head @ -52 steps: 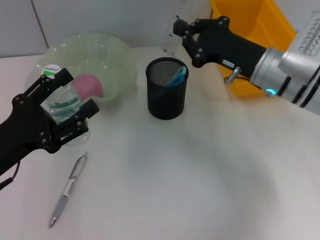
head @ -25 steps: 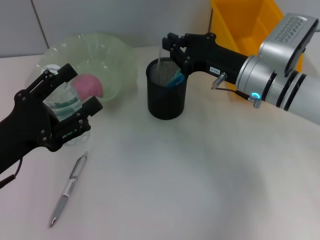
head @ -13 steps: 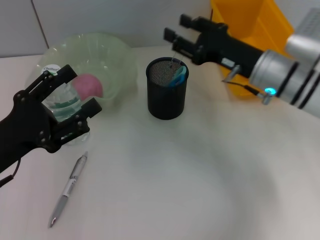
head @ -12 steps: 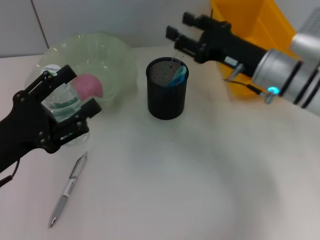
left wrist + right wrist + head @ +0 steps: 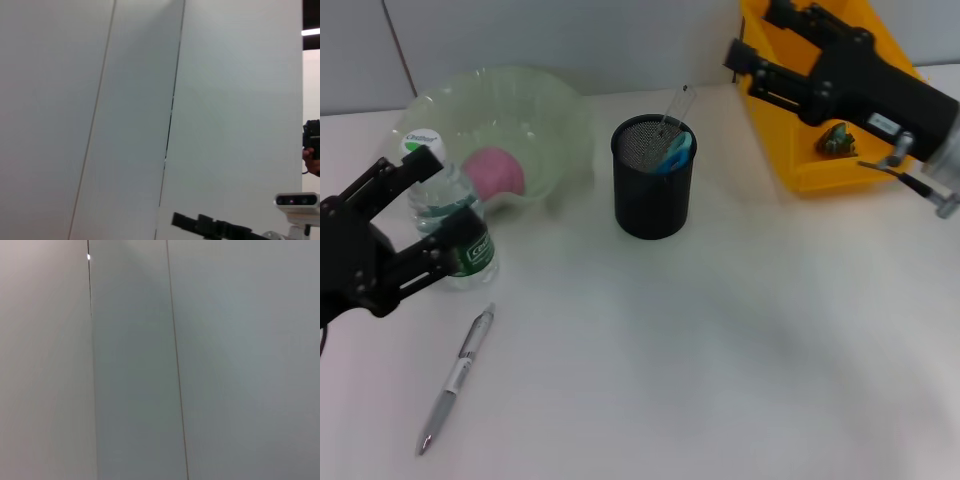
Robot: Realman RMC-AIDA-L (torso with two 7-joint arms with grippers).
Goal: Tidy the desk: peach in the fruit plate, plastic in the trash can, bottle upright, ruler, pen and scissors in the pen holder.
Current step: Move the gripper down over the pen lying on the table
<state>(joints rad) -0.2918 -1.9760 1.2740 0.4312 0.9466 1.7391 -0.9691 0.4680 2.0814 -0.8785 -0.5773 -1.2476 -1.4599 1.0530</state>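
Desk [image 5: 720,350]: left gripper [image 5: 405,225] spread beside bottle [image 5: 445,215].

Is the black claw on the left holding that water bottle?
Apart. In the head view the left gripper is open, fingers beside the upright bottle with gaps showing, so nothing clamps it.

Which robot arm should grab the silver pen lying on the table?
Probably the left. Its open left gripper is beside the water bottle; the right gripper is far off, over the yellow bin.
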